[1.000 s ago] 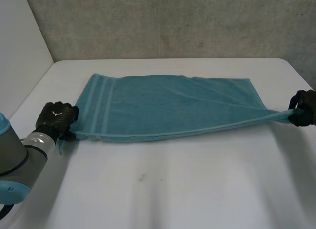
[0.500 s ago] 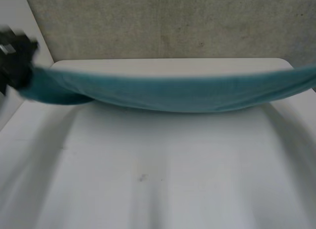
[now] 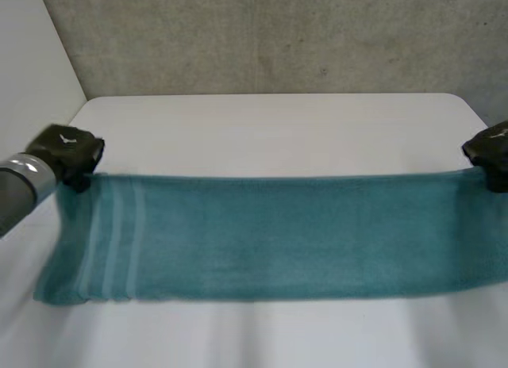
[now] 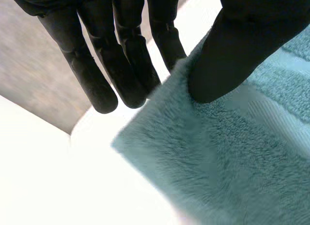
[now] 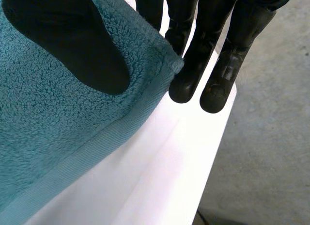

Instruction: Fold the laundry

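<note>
Left hand (image 3: 70, 150) pinches towel (image 3: 270, 237) corner | right hand (image 3: 490, 150) pinches opposite corner | top edge taut above table (image 3: 270, 122)

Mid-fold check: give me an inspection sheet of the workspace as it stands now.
Surface: white table, bare beyond the cloth.
Job's things: one teal towel, spread wide between both hands, with paler stripes near the left hand's end.
Clutter: nothing seen.
Hands: the left hand pinches one upper corner of the towel between thumb and fingers. The right hand pinches the other upper corner the same way.
Cables: nothing seen.
Surroundings: grey wall behind the table.
</note>
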### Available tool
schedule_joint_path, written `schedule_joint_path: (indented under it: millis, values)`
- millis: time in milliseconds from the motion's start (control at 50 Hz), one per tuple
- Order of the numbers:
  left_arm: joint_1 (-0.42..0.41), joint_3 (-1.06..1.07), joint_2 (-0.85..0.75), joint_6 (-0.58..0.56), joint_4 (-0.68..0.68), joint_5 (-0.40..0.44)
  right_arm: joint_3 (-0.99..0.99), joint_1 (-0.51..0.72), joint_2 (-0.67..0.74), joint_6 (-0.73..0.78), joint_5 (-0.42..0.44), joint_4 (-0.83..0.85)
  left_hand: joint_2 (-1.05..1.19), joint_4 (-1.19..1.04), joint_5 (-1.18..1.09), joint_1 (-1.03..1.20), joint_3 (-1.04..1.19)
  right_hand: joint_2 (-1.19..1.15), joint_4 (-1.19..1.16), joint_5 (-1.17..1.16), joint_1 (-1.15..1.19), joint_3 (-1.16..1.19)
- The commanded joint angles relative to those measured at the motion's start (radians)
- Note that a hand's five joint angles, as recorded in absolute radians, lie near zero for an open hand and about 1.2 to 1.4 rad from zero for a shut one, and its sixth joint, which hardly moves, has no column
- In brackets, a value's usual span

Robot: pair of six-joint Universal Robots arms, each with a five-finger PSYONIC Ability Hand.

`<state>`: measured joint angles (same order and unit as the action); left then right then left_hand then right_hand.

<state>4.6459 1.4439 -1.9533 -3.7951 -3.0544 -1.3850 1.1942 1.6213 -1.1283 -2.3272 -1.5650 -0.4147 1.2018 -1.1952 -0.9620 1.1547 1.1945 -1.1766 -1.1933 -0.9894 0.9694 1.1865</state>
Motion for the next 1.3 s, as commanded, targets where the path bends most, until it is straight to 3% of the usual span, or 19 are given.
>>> schedule_joint_path:
  millis: [20, 80, 120, 160, 180, 220, 280, 400, 540, 680, 820, 920, 980, 1140, 1180, 1200, 1220, 1280, 1300]
  values:
    - [-0.047, -0.261, -0.108, -0.043, -0.013, -0.071, -0.300, 0.063, 0.147, -0.020, -0.072, 0.073, 0.194, -0.201, -0.260, 0.242, 0.202, -0.220, -0.203, -0.232, 0.427, 0.210]
    - [-0.067, -0.390, -0.096, -0.022, -0.064, -0.094, -0.464, 0.075, 0.153, -0.064, -0.092, 0.132, 0.194, -0.201, -0.260, 0.242, 0.202, -0.220, -0.203, -0.232, 0.427, 0.210]
    - [-0.084, -0.490, -0.015, 0.084, -0.251, -0.163, -0.623, 0.087, 0.142, -0.200, -0.119, 0.297, 0.194, -0.201, -0.260, 0.242, 0.202, -0.220, -0.203, -0.232, 0.427, 0.210]
    - [-0.075, -0.491, 0.036, 0.153, -0.376, -0.210, -0.605, 0.083, 0.080, -0.308, -0.133, 0.457, 0.194, -0.201, -0.260, 0.242, 0.202, -0.220, -0.203, -0.232, 0.427, 0.210]
    - [-0.072, -0.491, 0.057, 0.184, -0.436, -0.227, -0.605, 0.083, 0.079, -0.308, -0.133, 0.458, 0.194, -0.201, -0.260, 0.242, 0.202, -0.220, -0.203, -0.232, 0.427, 0.210]
    - [-0.069, -0.473, 0.111, 0.242, -0.560, -0.246, -0.489, 0.080, -0.072, -0.377, -0.129, 0.589, 0.194, -0.201, -0.260, 0.242, 0.202, -0.220, -0.203, -0.232, 0.427, 0.210]
    - [-0.067, -0.462, 0.114, 0.242, -0.531, -0.235, -0.359, 0.077, -0.149, -0.373, -0.110, 0.613, 0.194, -0.201, -0.260, 0.242, 0.202, -0.220, -0.203, -0.232, 0.427, 0.210]
    - [-0.062, -0.376, 0.108, 0.253, -0.458, -0.183, -0.239, 0.081, -0.146, -0.370, -0.050, 0.606, 0.194, -0.201, -0.260, 0.242, 0.202, -0.220, -0.203, -0.232, 0.427, 0.210]
    - [-0.055, -0.111, 0.099, 0.264, -0.555, -0.103, -0.026, 0.081, -0.127, -0.374, 0.034, 0.591, 0.194, -0.201, -0.260, 0.242, 0.202, -0.220, -0.203, -0.232, 0.427, 0.210]
    - [-0.058, 0.114, -0.019, 0.255, -0.704, -0.022, 0.117, 0.084, 0.050, -0.370, 0.063, 0.599, 0.194, -0.201, -0.260, 0.242, 0.202, -0.220, -0.203, -0.232, 0.427, 0.210]
    - [-0.058, 0.205, -0.148, 0.250, -0.738, -0.011, 0.137, 0.080, 0.243, -0.348, 0.049, 0.583, 0.194, -0.201, -0.260, 0.242, 0.202, -0.220, -0.203, -0.232, 0.427, 0.210]
    - [-0.050, 0.292, -0.142, 0.214, -0.672, -0.020, 0.188, 0.071, 0.216, -0.302, 0.049, 0.542, 0.194, -0.201, -0.260, 0.242, 0.202, -0.220, -0.203, -0.232, 0.427, 0.210]
    - [-0.042, 0.326, -0.109, 0.183, -0.640, -0.020, 0.241, 0.068, 0.104, -0.264, 0.057, 0.486, 0.194, -0.201, -0.260, 0.242, 0.202, -0.220, -0.203, -0.232, 0.427, 0.210]
    - [0.045, 0.518, 0.189, 0.069, -0.341, -0.020, 0.372, 0.005, -0.120, -0.098, 0.086, 0.294, 0.194, -0.201, -0.260, 0.242, 0.202, -0.220, -0.203, -0.232, 0.427, 0.210]
    - [0.056, 0.555, 0.290, 0.031, -0.189, -0.017, 0.439, -0.052, -0.198, 0.009, 0.105, 0.217, 0.194, -0.201, -0.260, 0.242, 0.202, -0.220, -0.203, -0.232, 0.427, 0.210]
    - [0.056, 0.555, 0.290, 0.031, -0.188, -0.017, 0.493, -0.092, -0.246, 0.108, 0.118, 0.159, 0.194, -0.201, -0.260, 0.242, 0.202, -0.220, -0.203, -0.232, 0.427, 0.210]
    - [0.085, 0.582, 0.388, -0.032, -0.027, -0.008, 0.521, -0.110, -0.263, 0.162, 0.125, 0.130, 0.194, -0.201, -0.260, 0.242, 0.202, -0.220, -0.203, -0.232, 0.427, 0.210]
    - [0.117, 0.592, 0.442, -0.081, 0.051, -0.003, 0.625, -0.197, -0.315, 0.370, 0.147, 0.026, 0.194, -0.201, -0.260, 0.242, 0.202, -0.220, -0.203, -0.232, 0.427, 0.210]
    - [0.152, 0.599, 0.506, -0.150, 0.098, 0.016, 0.640, -0.218, -0.321, 0.409, 0.151, 0.007, 0.194, -0.201, -0.260, 0.242, 0.202, -0.220, -0.203, -0.232, 0.427, 0.210]
